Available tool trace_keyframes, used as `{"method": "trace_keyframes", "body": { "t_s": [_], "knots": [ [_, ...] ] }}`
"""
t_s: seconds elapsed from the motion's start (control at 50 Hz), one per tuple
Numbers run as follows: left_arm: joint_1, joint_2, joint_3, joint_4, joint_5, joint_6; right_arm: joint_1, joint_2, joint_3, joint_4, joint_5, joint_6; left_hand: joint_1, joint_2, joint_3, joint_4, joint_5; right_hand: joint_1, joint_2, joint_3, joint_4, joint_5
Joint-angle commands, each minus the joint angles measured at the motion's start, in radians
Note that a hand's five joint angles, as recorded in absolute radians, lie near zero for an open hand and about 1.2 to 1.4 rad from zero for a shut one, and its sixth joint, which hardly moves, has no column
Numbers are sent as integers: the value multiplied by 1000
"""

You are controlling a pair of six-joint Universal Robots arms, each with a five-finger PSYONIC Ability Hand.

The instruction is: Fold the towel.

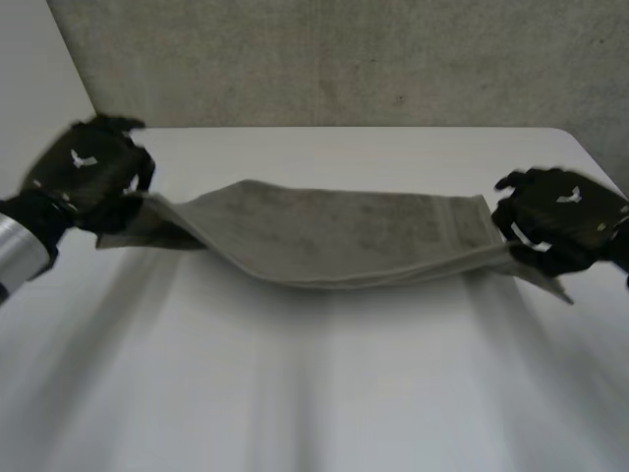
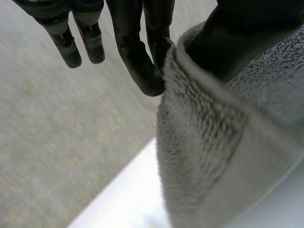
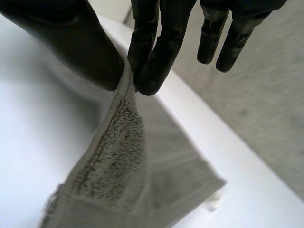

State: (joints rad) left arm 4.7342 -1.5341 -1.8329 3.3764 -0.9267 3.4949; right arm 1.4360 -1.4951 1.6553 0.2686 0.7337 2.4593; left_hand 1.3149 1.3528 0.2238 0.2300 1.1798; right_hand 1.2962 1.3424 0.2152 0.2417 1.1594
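Head view, towel: you have the towel (image 1: 334,236) stretched from left to right between the two hands over the far half of the table (image 1: 314,393), its middle sagging low; whether it touches the table there, you cannot tell
Head view, hands: your left hand (image 1: 93,177) is at the towel's left end and your right hand (image 1: 565,221) at its right end, with a loose corner hanging below the right hand
Left wrist view, left hand: the left hand (image 2: 142,61) pinches the towel (image 2: 213,152) at its edge between thumb and the nearest fingers; the other fingers stick out straight and free, with the table (image 2: 128,199) below
Right wrist view, right hand: the right hand (image 3: 156,57) pinches the hemmed edge of the towel (image 3: 118,175) between thumb and two fingers, the rest spread clear above the table (image 3: 28,142)
Done so far: both ends look firmly gripped, and the near edge seems to show a single layer, so no fold is in yet
Still left: you have yet to lay the towel down flat, and it is long enough to need a fold
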Motion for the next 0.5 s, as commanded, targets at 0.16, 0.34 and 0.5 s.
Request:
{"method": "trace_keyframes", "body": {
  "t_s": [0.16, 0.34, 0.5],
  "knots": [
    [9, 212, 161, -14, -9, -390, 43, -85, -230, -12, 87, 201, 81, 43, -49, -55, 42, 100, 54, -41, -67, 62],
    [-89, -272, 467, 85, -40, -317, 242, 223, -504, -236, 269, 138, 81, 43, -49, -55, 42, 100, 54, -41, -67, 62],
    [-154, -593, 893, 161, -300, -212, 294, 459, -802, -514, 352, 75, 81, 43, -49, -55, 42, 100, 54, -41, -67, 62]
  ]
}}
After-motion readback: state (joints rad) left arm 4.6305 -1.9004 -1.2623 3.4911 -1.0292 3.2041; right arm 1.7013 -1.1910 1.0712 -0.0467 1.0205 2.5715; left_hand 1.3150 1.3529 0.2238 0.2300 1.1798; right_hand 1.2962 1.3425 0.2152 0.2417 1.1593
